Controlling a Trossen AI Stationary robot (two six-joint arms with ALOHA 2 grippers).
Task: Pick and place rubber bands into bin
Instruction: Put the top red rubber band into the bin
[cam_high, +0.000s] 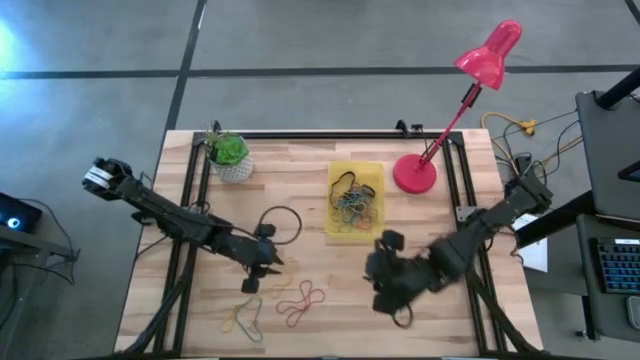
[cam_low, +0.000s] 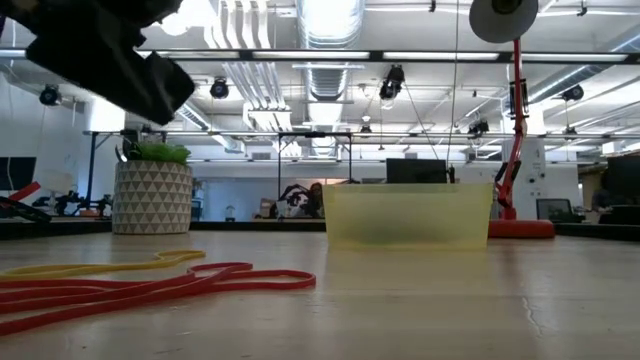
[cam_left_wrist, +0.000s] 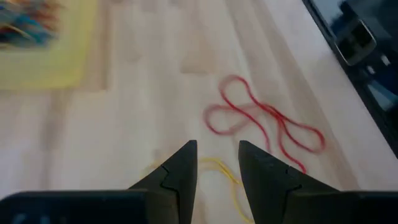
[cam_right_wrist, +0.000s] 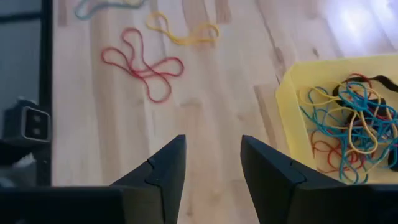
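Lying loose on the worktop: a red rubber band, a yellow rubber band beside it, and another yellow band and a blue-green one, overlapping, nearer the front edge. Hovering well above the yellow one beside the red, the left end effector, fingers slightly parted and gripping nothing. Sitting farther back, the bin, already holding a tangle of blue, yellow and red bands. Hanging in front of the bin, the right end effector, fingers partly apart and empty. Standing behind: a potted plant and a pink desk lamp. Blocking nothing between left end effector and loose bands.
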